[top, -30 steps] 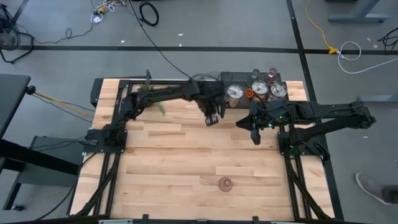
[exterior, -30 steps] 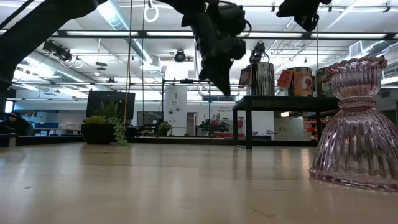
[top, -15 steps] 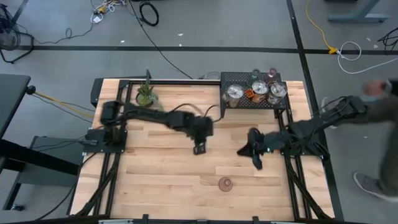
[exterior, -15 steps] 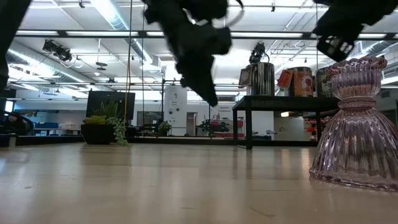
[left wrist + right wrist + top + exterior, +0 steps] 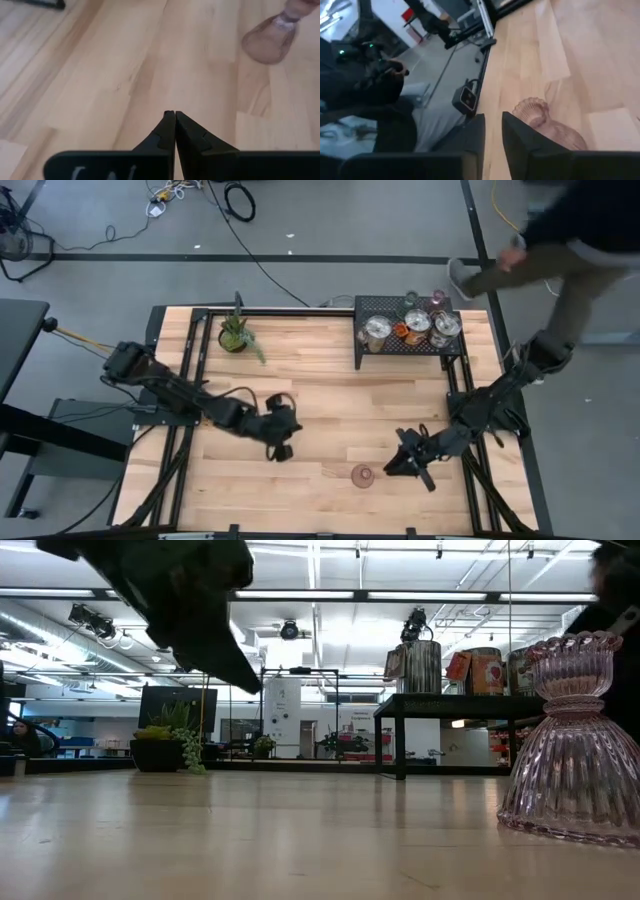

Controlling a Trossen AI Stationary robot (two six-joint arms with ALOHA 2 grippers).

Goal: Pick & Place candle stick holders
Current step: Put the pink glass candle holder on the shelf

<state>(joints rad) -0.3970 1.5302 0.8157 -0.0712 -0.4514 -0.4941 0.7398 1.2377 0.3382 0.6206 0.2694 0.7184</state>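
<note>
Both my arms swung down-frame from the rack: right tool (image 5: 400, 463), slightly parted, nears the pink ribbed glass holder (image 5: 362, 475); left tool (image 5: 281, 450) closed, empty.

No legible text, label or number on anything

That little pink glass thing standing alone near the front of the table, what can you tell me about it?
It is a pink glass candle stick holder, see-through and ribbed, with a wide bell-shaped skirt, a narrow ringed neck and a scalloped cup on top. It stands upright on the wooden table, alone near the front edge, and seems empty. The right end effector is close beside it, fingers slightly apart, not touching it. The left end effector, shut, is farther off.
</note>
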